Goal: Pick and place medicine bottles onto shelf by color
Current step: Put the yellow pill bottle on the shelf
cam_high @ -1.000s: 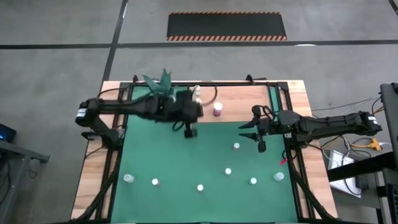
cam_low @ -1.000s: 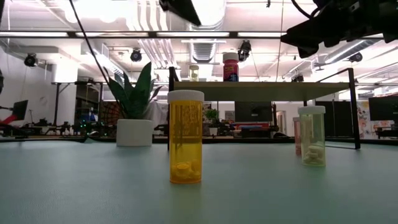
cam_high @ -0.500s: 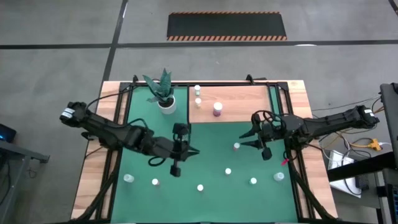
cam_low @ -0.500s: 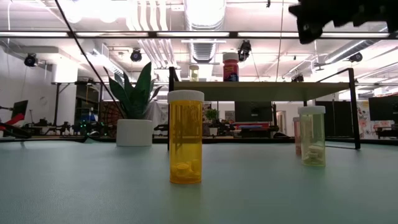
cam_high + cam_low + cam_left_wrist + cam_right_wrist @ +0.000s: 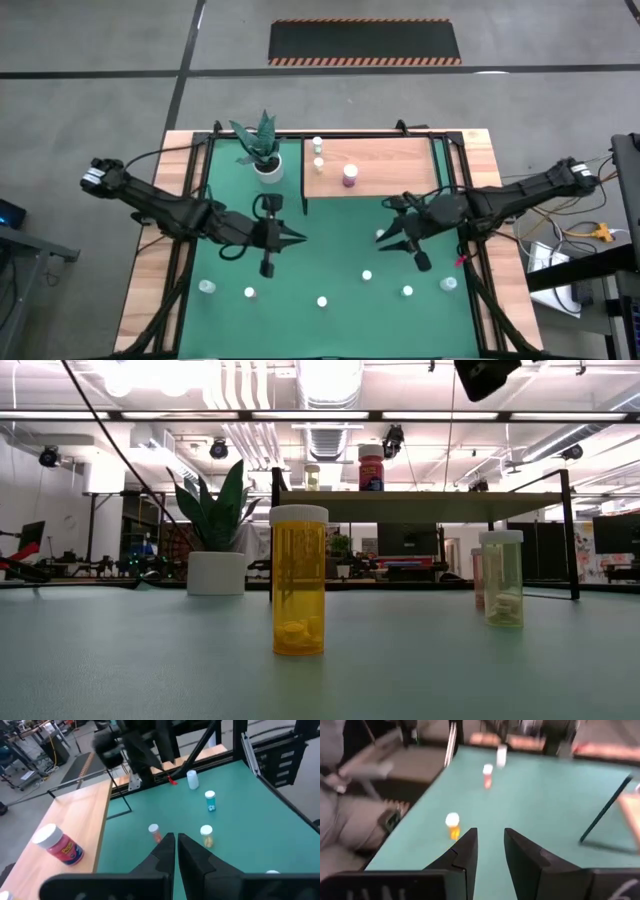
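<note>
Several small white-capped bottles stand on the green mat (image 5: 330,255): a pink one (image 5: 381,235), and others along the near side (image 5: 322,300) (image 5: 249,293) (image 5: 207,287) (image 5: 407,291). The wooden shelf (image 5: 385,160) at the far side bears a larger magenta bottle (image 5: 350,175) and two small ones (image 5: 318,143) (image 5: 318,162). My left gripper (image 5: 298,238) hangs above the mat's middle, shut and empty, pointing toward the pink bottle (image 5: 154,832). My right gripper (image 5: 392,243) is open and empty, just right of the pink bottle.
A white pot with a green plant (image 5: 265,160) stands at the mat's far left beside the shelf. The shelf's black legs (image 5: 570,530) stand on the mat. In the low view a yellow bottle (image 5: 298,580) and a whitish one (image 5: 501,577) stand close to the near edge.
My left gripper has drawn back from the shelf's left end toward the near edge and turned to point toward the table's right. My right gripper has gone toward the near edge and a little left, toward the pink bottle. No bottle on the mat has moved.
</note>
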Tool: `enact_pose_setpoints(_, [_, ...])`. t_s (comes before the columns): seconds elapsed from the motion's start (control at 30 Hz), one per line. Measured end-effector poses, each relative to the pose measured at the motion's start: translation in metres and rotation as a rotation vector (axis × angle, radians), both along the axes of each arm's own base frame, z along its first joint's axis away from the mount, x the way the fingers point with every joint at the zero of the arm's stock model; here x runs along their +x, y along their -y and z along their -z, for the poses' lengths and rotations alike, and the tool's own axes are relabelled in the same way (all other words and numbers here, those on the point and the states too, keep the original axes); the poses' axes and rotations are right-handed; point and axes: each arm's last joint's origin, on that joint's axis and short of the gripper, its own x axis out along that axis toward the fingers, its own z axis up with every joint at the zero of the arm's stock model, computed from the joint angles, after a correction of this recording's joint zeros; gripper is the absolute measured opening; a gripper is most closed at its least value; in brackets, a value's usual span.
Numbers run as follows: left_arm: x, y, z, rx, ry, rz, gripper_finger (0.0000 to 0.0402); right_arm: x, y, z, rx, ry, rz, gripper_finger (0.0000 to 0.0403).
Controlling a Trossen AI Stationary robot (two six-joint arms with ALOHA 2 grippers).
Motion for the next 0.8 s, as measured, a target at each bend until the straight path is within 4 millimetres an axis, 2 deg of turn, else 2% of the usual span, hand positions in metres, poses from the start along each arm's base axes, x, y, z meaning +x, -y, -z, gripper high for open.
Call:
enact_pose_setpoints(0.2, [-0.013, -0.005, -0.004, -0.019, 0.045, 0.000, 0.0004, 0.012, -0.013, 0.005, -0.031, -0.308, 0.054, 0.0076])
enact_pose_setpoints(0.37, [-0.018, -0.007, -0.008, -0.010, 0.075, 0.006, 0.0004, 0.026, -0.021, 0.015, -0.045, -0.482, 0.090, 0.0081])
enact_pose_setpoints(0.8, [-0.021, -0.008, -0.011, 0.021, 0.089, 0.016, 0.0004, 0.068, -0.058, 0.054, -0.122, -0.728, 0.071, 0.0202])
